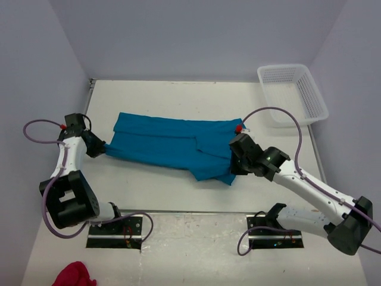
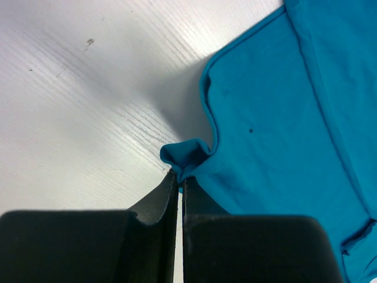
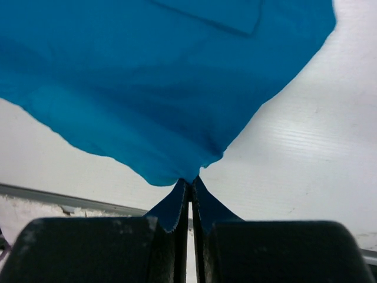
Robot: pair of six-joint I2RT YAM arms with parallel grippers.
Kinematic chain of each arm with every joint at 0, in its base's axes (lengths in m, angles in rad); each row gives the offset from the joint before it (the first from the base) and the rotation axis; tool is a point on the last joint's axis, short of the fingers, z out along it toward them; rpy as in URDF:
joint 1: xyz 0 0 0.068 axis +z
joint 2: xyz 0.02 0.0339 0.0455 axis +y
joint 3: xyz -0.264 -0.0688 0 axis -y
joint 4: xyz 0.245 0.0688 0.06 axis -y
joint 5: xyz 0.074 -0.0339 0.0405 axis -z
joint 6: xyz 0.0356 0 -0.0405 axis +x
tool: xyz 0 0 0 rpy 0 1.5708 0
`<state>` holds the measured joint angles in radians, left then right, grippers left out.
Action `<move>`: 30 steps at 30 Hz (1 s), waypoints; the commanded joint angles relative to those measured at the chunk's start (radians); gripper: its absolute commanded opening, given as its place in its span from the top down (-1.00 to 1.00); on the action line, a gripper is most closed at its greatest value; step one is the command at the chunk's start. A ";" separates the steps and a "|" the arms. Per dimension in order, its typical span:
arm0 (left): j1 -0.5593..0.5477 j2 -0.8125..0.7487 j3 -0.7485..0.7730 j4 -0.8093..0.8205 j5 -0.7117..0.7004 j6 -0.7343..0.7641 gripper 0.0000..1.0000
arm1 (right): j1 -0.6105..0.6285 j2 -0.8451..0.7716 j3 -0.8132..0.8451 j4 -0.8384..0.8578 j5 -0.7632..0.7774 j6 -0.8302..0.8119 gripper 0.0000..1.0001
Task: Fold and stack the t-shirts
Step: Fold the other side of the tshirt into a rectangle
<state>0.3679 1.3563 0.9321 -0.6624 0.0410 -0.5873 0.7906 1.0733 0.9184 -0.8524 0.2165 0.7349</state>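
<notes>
My left gripper [image 2: 178,177] has its two black fingers pressed together on a small bunched fold at the hem edge of a plain, soft, short-sleeved teal-blue t-shirt [image 2: 283,130]. The cloth puckers into a little roll right at the fingertips. My right gripper [image 3: 189,183] is likewise closed, pinching a pointed corner of the same garment, and the fabric fans out from that pinch in a smooth, taut sheet. Between the two holds the shirt lies across the middle of the matte white, faintly grained table [image 1: 178,190] as a long band, already doubled lengthwise, with a looser flap drooping toward the near edge at the right end. I judge this to be mid-fold: the length is gathered and the ends are not yet brought together. The next move probably calls for opening my left gripper and taking a fresh pinch at its end, with tension kept low so the thin knit neither slips out nor drags its lower layer askew. A white plastic mesh basket [image 1: 314,95] sits at the far right corner, well apart from the shirt. A crumpled crimson cloth [image 1: 74,276] lies at the near left, beyond the arm bases.
</notes>
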 commanded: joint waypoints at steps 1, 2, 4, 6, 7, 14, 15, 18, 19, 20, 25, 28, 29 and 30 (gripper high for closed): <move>-0.001 0.043 0.046 0.043 0.011 -0.029 1.00 | -0.069 0.033 0.068 0.009 -0.025 -0.094 1.00; -0.003 0.052 0.050 0.046 0.013 -0.031 1.00 | -0.100 0.042 0.077 0.009 -0.035 -0.112 1.00; -0.003 0.079 0.054 0.063 0.010 -0.032 1.00 | -0.120 0.057 0.103 0.015 -0.046 -0.127 1.00; -0.003 0.108 0.060 0.075 0.008 -0.032 1.00 | -0.146 0.085 0.129 0.022 -0.058 -0.146 1.00; -0.003 0.118 0.063 0.078 0.011 -0.032 1.00 | -0.152 0.097 0.138 0.024 -0.065 -0.152 1.00; -0.004 0.201 0.128 0.092 0.030 -0.025 1.00 | -0.197 0.218 0.207 0.049 -0.088 -0.186 1.00; -0.004 0.207 0.135 0.090 0.034 -0.025 1.00 | -0.202 0.226 0.211 0.052 -0.089 -0.189 1.00; -0.004 0.210 0.154 0.090 0.057 -0.023 1.00 | -0.214 0.240 0.221 0.050 -0.091 -0.201 1.00; -0.004 0.205 0.151 0.090 0.062 -0.022 1.00 | -0.218 0.240 0.221 0.050 -0.089 -0.203 1.00; -0.004 0.199 0.145 0.081 0.065 -0.025 1.00 | -0.221 0.235 0.217 0.050 -0.089 -0.206 1.00; -0.004 0.118 0.045 0.093 0.086 -0.039 1.00 | -0.226 0.208 0.191 0.059 -0.112 -0.206 1.00; -0.004 0.113 0.011 0.103 0.102 -0.046 1.00 | -0.225 0.197 0.169 0.072 -0.121 -0.206 1.00; -0.006 0.116 0.008 0.103 0.103 -0.040 1.00 | -0.225 0.192 0.166 0.072 -0.121 -0.207 1.00; -0.006 0.124 0.008 0.101 0.105 -0.039 1.00 | -0.225 0.189 0.165 0.073 -0.120 -0.209 1.00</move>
<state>0.3660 1.4956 0.9512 -0.5922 0.1146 -0.6106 0.5690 1.3033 1.0859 -0.8070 0.1085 0.5453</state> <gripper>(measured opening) 0.008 0.007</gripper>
